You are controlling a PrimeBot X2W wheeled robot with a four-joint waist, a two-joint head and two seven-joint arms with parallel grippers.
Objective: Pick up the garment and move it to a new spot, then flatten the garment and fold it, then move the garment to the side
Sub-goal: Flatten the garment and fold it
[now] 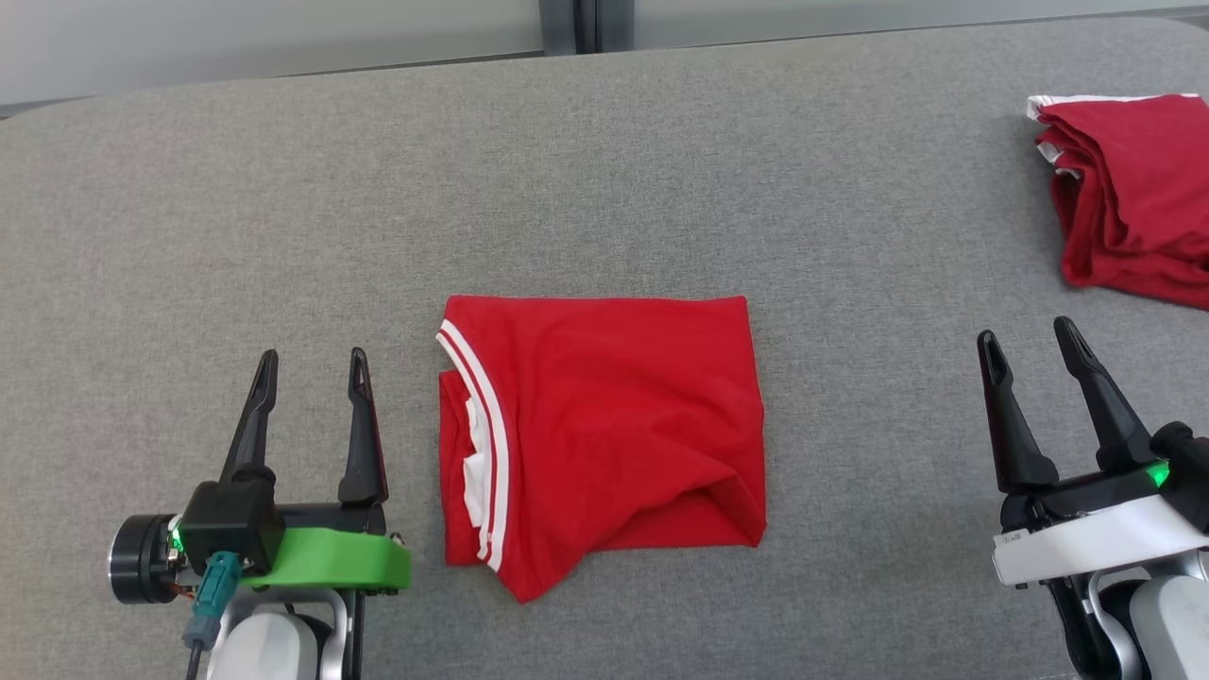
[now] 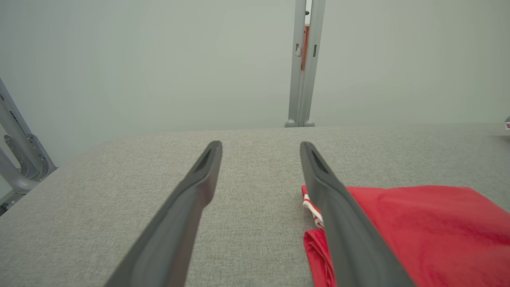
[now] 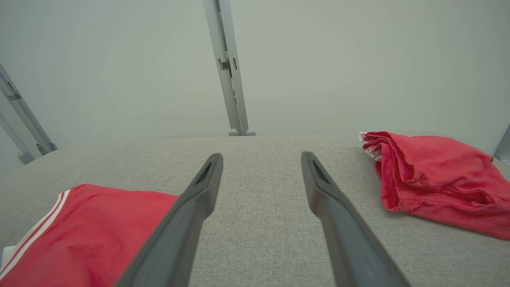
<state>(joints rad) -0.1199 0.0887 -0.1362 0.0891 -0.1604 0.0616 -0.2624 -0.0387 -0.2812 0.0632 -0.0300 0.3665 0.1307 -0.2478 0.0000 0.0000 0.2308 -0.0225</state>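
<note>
A broad table [image 1: 661, 142] covered in coarse grey woven cloth, its far edge rounded, filled the scene. At its middle lay the red garment [image 1: 614, 425], soft knit folded into a rough rectangle with one loose corner poking out at the near edge. A second red garment [image 1: 1133, 198] sat crumpled in layered folds at the far right, well apart. The left gripper [image 1: 314, 356] and the right gripper [image 1: 1026, 331] flanked the folded piece, tapered dark fingers spread apart and empty. Narrow white stripes [image 1: 477, 397] trimmed the folded piece's left edge.
</note>
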